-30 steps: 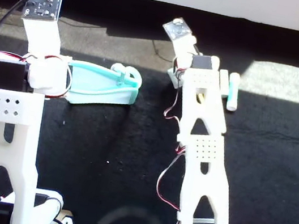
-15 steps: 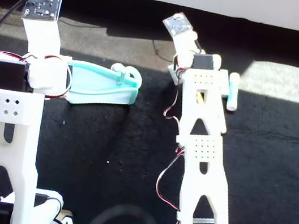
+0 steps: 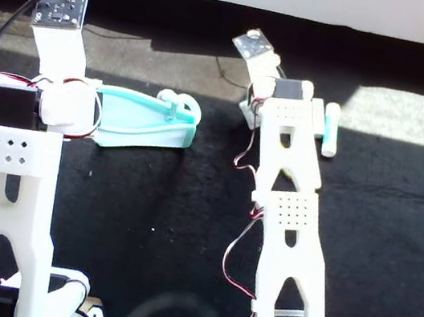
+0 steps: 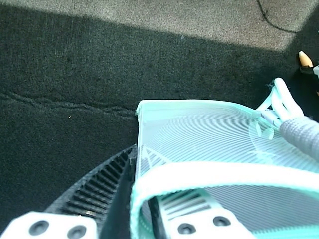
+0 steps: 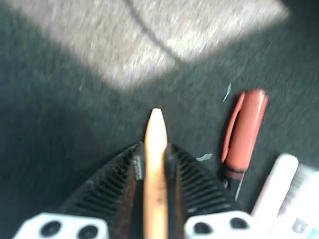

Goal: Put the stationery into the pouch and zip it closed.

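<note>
A teal mesh pouch lies on the dark mat beside the left arm. In the left wrist view the pouch has its open rim clamped in my left gripper, which is shut on it. My right gripper is shut on an orange pencil whose tip points out past the fingers, just above the mat. A red pen lies on the mat close beside that gripper, and a white stick-shaped item next to the pen. A white and teal pen lies right of the right arm.
The dark mat covers the table, with a sunlit patch at the back right. A thin cable runs across the back. A grey cord loop hangs at the pouch's far end.
The right arm's wrist rocked slightly toward the back and returned, keeping the pencil in its grip. The left arm and the pouch have not moved.
</note>
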Action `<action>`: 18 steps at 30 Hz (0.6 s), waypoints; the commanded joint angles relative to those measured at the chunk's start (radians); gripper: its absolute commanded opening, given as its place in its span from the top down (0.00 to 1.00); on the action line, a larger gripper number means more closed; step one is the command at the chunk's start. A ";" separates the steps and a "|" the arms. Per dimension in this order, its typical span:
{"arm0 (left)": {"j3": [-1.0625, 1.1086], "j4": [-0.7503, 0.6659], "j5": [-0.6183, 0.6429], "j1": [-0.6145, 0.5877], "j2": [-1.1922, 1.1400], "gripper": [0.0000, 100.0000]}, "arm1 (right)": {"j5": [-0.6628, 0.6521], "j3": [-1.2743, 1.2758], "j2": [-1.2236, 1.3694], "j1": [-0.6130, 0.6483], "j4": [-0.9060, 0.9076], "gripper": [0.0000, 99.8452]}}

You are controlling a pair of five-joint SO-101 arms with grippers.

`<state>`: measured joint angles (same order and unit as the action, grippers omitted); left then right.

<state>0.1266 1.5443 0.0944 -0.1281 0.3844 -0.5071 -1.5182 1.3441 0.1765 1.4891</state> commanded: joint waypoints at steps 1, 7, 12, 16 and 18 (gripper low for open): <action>0.002 0.003 0.006 0.004 -0.007 0.99 | -0.003 -0.124 -0.047 -0.004 0.122 1.00; 0.004 0.003 0.006 0.004 -0.007 0.99 | 0.041 -0.248 -0.113 -0.031 0.275 0.99; 0.004 0.003 0.006 0.004 -0.007 0.99 | 0.204 -0.231 -0.179 -0.113 0.278 0.99; 0.002 0.003 0.006 0.004 -0.007 0.99 | 0.259 -0.229 -0.257 -0.180 0.280 0.99; 0.002 0.003 0.006 0.004 -0.007 0.99 | 0.269 -0.228 -0.308 -0.208 0.280 0.99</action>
<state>0.1266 1.5443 0.0944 -0.1281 0.3844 -0.2631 -1.6441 1.1707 0.0092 1.7561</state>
